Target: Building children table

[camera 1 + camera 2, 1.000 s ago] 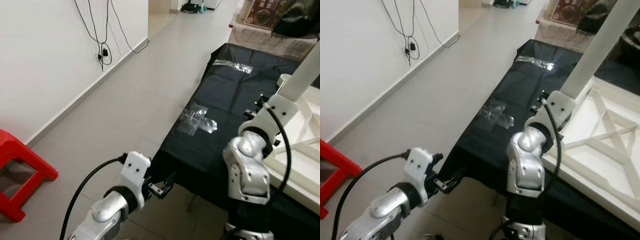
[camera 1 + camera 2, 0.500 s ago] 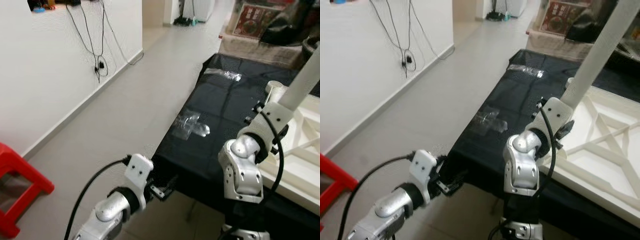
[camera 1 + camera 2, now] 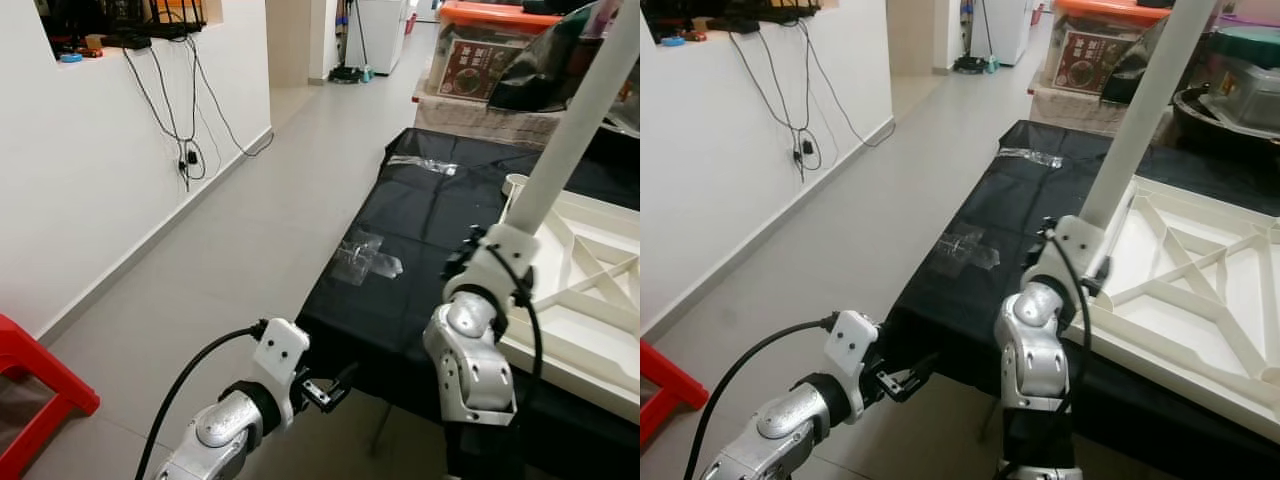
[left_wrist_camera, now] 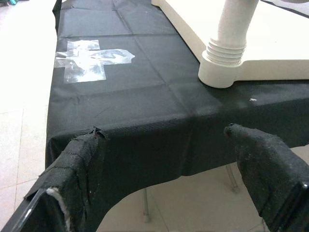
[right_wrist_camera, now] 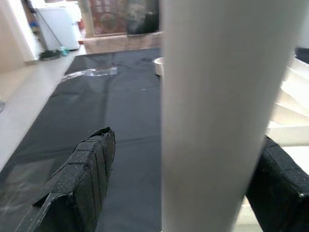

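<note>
A white tabletop (image 3: 1200, 290) lies upside down on a table draped in black cloth (image 3: 420, 210). One white leg (image 3: 1145, 110) stands upright in a corner socket (image 4: 224, 72) near the cloth's front edge. My right gripper (image 3: 1080, 255) is low on that leg. In the right wrist view the leg (image 5: 217, 121) stands between the two fingers, with a gap to one finger (image 5: 82, 183). My left gripper (image 3: 335, 385) hangs open and empty at the table's front edge, facing the cloth.
Patches of clear tape (image 3: 365, 262) are stuck to the cloth. Boxes and an orange-lidded bin (image 3: 480, 60) stand beyond the table. A red stool (image 3: 30, 390) sits on the floor at the left, and cables (image 3: 185, 150) hang down the white wall.
The head camera has tilted up and shifted, so more of the room and the leg shows. My right gripper stays on the leg and the left stays low by the table edge.
</note>
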### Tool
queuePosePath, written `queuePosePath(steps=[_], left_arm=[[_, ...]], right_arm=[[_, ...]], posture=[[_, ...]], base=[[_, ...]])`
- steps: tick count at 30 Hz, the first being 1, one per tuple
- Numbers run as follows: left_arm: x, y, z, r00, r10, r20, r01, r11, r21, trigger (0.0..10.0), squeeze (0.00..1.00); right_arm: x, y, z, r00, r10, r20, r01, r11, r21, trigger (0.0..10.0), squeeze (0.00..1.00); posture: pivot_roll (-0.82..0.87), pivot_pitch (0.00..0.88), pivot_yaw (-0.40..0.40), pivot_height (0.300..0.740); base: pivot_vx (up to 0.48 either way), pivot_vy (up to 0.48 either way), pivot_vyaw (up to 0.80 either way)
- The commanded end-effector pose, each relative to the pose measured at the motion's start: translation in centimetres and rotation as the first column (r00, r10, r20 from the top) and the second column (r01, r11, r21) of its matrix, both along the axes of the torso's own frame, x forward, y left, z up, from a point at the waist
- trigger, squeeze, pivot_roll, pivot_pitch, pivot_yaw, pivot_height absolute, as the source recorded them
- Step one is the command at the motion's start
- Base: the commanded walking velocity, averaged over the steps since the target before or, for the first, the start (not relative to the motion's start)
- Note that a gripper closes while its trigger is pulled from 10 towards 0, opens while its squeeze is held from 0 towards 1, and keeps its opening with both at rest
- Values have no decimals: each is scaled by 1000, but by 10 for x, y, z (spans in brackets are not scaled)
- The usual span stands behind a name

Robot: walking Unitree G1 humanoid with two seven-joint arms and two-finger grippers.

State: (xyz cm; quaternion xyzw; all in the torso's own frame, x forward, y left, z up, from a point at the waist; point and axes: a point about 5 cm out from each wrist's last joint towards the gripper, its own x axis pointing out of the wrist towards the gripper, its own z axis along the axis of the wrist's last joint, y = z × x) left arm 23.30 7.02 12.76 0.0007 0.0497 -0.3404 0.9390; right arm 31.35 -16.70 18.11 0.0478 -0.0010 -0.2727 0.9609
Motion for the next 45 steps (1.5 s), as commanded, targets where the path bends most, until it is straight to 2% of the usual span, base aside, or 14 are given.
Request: queuePosePath(steps=[1,3,10,13,15,16,18,20,21,23,26,37,44,45], left_arm=[[1,0,-3,1000,0,-3,0,1000,5,10000,0],[1,0,-3,1000,0,-3,0,1000,5,10000,0],[2,-2,-3,1000,-5,-1,5,1000,0,10000,0],[2,-2,-4,1000,-4,1,4,1000,-2,10000,0],[4,-2,-3,1000,-2,2,2,1000,-5,10000,0],[4,-2,-3,1000,-2,2,2,1000,-5,10000,0],[5,-2,-4,1000,-1,4,1,1000,-6,10000,0],[6,-2,-4,1000,-1,5,1,1000,-4,10000,0],[6,-2,-4,1000,-1,5,1,1000,-4,10000,0],[7,-1,-4,1000,5,12,-5,1000,0,10000,0],[7,1,-3,1000,15,20,-16,1000,6,10000,0],[10,9,-9,999,42,16,-43,999,30,10000,0],[14,8,-13,999,43,18,-44,998,41,10000,0],[15,8,-14,999,45,19,-46,998,44,10000,0]], right_arm=[[-3,-2,-4,996,87,11,-87,996,25,10000,0],[-3,-2,-4,996,87,11,-87,996,25,10000,0],[-21,-3,-9,986,165,-34,-165,986,2,10000,0],[-39,-8,-13,984,169,-51,-170,985,-17,10000,0],[-56,-11,-19,980,191,-59,-191,982,4,10000,0],[-56,-11,-19,980,191,-59,-191,982,4,10000,0],[-74,-8,-26,963,261,-64,-259,965,31,10000,0],[-92,-5,-38,948,302,-104,-304,953,-1,10000,0],[-92,-5,-38,948,302,-104,-304,953,-1,10000,0],[-112,-3,-48,943,310,-124,-316,948,-39,10000,0],[-122,-1,-50,943,311,-120,-319,946,-54,10000,0],[-124,7,-60,944,298,-141,-302,953,-6,10000,0],[-114,6,-58,943,315,-107,-323,945,-61,10000,0],[-108,4,-56,937,334,-100,-342,937,-78,10000,0]], posture=[[149,0,-44,740],[149,0,-44,740],[142,0,-47,740],[142,0,-47,740],[128,0,-41,740],[128,0,-41,740],[123,0,-40,740],[120,0,-37,740],[120,0,-37,740],[123,0,-36,740],[123,0,-32,740],[128,0,-28,740],[129,0,-27,740],[131,0,-28,740]], base=[[0,0,0],[0,0,0],[0,0,0],[0,0,0],[0,0,0],[0,0,0],[0,0,0],[0,0,0],[0,0,0],[0,0,0],[0,0,0],[0,0,-655],[0,0,-571],[0,0,0]])
